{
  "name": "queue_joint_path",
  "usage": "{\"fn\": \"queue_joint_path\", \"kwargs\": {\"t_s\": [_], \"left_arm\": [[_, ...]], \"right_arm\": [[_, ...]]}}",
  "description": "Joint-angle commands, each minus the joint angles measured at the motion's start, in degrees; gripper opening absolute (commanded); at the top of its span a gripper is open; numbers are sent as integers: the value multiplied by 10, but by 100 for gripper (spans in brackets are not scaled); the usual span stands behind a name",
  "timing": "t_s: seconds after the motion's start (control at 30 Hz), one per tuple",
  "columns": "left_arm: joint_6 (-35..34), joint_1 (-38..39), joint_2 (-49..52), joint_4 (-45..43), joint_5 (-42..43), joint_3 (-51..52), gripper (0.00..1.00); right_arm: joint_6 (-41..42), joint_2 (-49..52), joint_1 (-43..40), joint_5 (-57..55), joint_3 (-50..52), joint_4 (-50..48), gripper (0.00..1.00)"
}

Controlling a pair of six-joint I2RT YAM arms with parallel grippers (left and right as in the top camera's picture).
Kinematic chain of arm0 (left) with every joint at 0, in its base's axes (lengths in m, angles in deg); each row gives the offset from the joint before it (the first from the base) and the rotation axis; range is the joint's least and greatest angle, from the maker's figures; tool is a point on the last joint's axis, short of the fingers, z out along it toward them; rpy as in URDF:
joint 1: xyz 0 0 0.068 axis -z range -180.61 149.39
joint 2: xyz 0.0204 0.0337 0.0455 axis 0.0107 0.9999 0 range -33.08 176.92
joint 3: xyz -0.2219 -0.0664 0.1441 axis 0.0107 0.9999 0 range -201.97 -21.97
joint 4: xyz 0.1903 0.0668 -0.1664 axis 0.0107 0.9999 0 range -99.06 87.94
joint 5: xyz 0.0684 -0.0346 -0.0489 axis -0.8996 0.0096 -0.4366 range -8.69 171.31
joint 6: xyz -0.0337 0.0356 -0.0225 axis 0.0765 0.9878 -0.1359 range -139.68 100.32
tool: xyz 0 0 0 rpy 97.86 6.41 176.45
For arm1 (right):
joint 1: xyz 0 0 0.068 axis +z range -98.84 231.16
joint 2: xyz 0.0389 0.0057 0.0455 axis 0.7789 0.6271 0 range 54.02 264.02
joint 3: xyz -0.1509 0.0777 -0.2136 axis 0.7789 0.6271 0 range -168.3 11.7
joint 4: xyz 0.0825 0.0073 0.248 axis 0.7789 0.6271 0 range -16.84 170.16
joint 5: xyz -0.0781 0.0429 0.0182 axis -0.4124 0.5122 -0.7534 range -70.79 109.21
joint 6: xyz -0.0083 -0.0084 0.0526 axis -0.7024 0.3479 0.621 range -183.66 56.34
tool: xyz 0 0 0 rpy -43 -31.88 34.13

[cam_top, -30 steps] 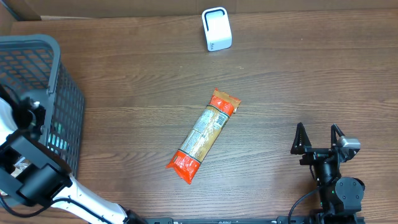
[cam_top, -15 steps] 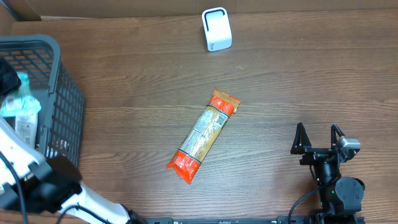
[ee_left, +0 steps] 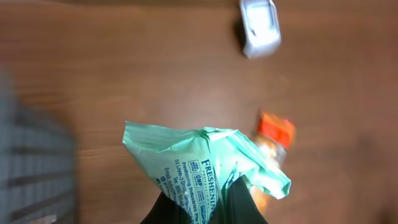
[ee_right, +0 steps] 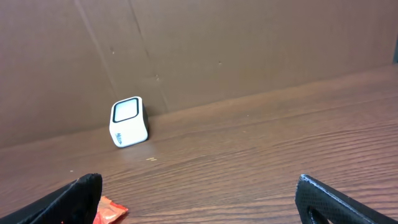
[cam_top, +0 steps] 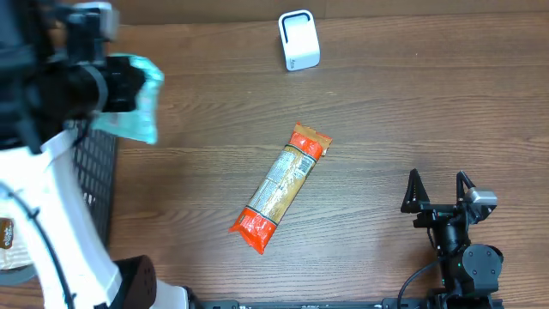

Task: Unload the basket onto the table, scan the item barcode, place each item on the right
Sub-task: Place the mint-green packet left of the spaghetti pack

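Left hand [cam_top: 110, 84] clamps a mint-green plastic packet [cam_top: 135, 96] above the left side of the tabletop [cam_top: 386, 103]; print on it is legible only in the left wrist view. Right hand [cam_top: 439, 190] gapes wide at the near-right corner. White box scanner [cam_top: 298, 40] sits by the far edge, long orange snack wrapper [cam_top: 281, 187] mid-tabletop.

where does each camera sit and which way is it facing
Overhead: above the table, looking straight down; both arms show, left gripper gripping the green pouch.
Left wrist: on the raised left arm, looking down past its fingers at the pouch.
Right wrist: low by the table, facing level toward the white scanner between its open fingers.
All three show the scanner.
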State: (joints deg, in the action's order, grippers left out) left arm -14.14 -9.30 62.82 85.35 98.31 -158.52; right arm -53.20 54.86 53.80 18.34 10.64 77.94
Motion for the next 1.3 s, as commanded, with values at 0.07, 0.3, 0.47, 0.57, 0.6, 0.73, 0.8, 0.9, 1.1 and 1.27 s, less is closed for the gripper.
{"fn": "queue_joint_path", "kwargs": {"t_s": [0.07, 0.3, 0.47, 0.57, 0.6, 0.73, 0.8, 0.9, 1.1, 1.27], "left_arm": [[51, 99, 25, -20, 4, 113, 4], [97, 153, 26, -155, 3, 350, 5], [41, 155, 27, -306, 5, 518, 5], [2, 155, 28, -395, 7, 602, 4], [-10, 155, 28, -419, 7, 624, 4], [-33, 155, 28, -476, 27, 684, 38], [-39, 155, 28, -478, 28, 689, 59], [-44, 155, 28, -479, 28, 682, 69], [-52, 155, 20, -421, 27, 601, 66], [-55, 142, 7, -315, 13, 445, 63]], "right_arm": [[-1, -7, 0, -6, 6, -2, 100], [-1, -7, 0, -6, 6, -2, 100], [-1, -7, 0, -6, 6, -2, 100], [-1, -7, 0, -6, 6, -2, 100], [-1, -7, 0, -6, 6, -2, 100], [-1, -7, 0, -6, 6, -2, 100], [-1, -7, 0, -6, 6, -2, 100], [-1, -7, 0, -6, 6, -2, 100], [-1, -7, 0, -6, 6, -2, 100], [-1, -7, 0, -6, 6, -2, 100]]}}
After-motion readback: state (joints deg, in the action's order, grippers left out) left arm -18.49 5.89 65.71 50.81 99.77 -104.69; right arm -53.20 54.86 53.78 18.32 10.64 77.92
